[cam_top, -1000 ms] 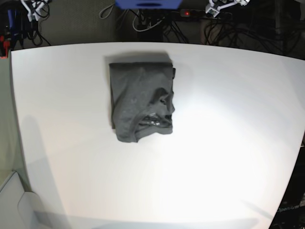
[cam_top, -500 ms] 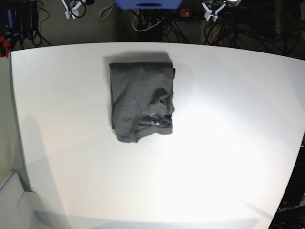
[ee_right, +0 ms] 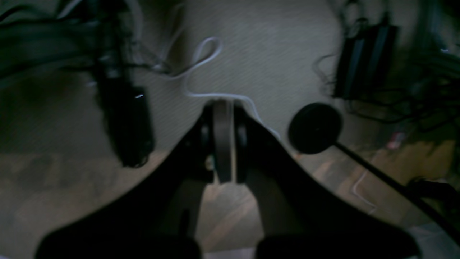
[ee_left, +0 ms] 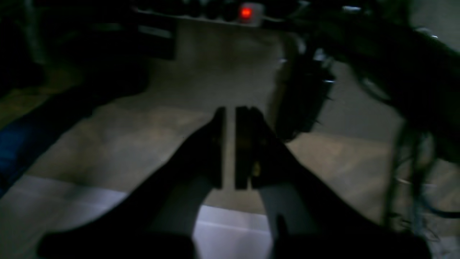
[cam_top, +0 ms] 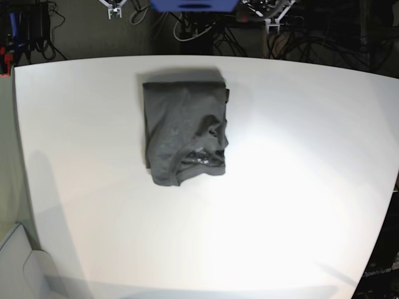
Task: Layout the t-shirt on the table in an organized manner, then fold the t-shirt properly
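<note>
The dark grey t-shirt (cam_top: 186,134) lies folded into a wrinkled rectangle on the far left-centre part of the white table (cam_top: 299,187). Nothing touches it. Both grippers hang beyond the table's far edge, over the floor. In the base view my right gripper (cam_top: 114,10) shows at the top left and my left gripper (cam_top: 272,23) at the top right. The left wrist view shows my left gripper (ee_left: 230,115) with only a thin slit between its fingers and nothing in it. Seen from the right wrist, my right gripper (ee_right: 222,108) is shut and empty.
Behind the table lie tangled black cables (cam_top: 324,37), a power strip with a red light (ee_left: 246,12) and a blue box (cam_top: 193,5). A white cable (ee_right: 201,64), a black adapter (ee_right: 125,122) and a round black foot (ee_right: 314,127) sit on the floor. A table edge (ee_left: 54,205) shows below the left gripper.
Both grippers have drifted inward along the top of the base view, the right one moving rightward and the left one slightly leftward. The t-shirt has not moved.
</note>
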`<state>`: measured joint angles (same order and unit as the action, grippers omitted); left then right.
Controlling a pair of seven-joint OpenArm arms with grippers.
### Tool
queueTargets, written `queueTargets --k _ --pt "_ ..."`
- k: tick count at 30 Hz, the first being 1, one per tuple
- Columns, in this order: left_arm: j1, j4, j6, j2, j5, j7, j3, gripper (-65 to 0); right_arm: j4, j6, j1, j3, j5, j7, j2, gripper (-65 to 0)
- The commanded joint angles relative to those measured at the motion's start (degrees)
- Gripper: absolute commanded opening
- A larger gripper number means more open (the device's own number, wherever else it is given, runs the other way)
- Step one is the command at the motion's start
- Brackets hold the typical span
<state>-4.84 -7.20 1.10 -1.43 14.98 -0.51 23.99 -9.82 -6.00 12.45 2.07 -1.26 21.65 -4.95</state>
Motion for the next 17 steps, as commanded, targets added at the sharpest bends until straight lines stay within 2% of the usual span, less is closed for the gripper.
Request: queueTargets --k 1,9,13,17 --pt "0.05 0.12 -0.62 -0.72 0.18 -0.41 -0.38 -61.1 -0.07 -0.64 0.52 0.00 0.33 0.55 -1.16 -65.0" --pt "1.28 0.12 -0.44 -0.99 0.27 -0.59 -0.47 -61.1 -0.07 -0.64 -0.10 -0.44 0.51 0.55 -1.16 -65.0" --pt "1.63 0.30 -0.44 -1.07 0.18 -0.67 -0.12 -61.1 -0.07 -0.55 -0.80 0.00 0.42 0.46 0.42 -65.0" --pt "1.37 0.39 -0.53 -0.72 0.01 -0.85 0.06 -61.1 -0.07 -0.55 -1.77 1.14 0.33 0.46 -0.10 -65.0"
